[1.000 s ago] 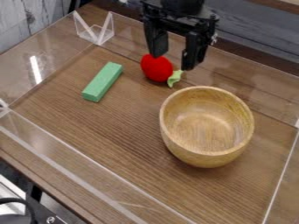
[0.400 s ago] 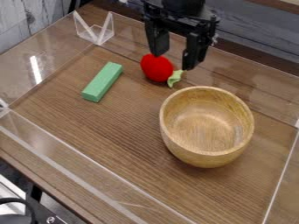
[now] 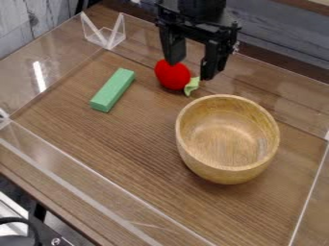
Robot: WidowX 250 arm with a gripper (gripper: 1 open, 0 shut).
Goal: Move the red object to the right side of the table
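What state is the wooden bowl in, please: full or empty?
Empty: the wooden bowl sits upright, and only bare wood shows inside it.

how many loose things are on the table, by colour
red: 1, toy fruit
green: 1, block
wood: 1, bowl
total: 3

Dark gap point(image 3: 276, 34) behind far wall; pale surface point(image 3: 29, 14) at upper left.
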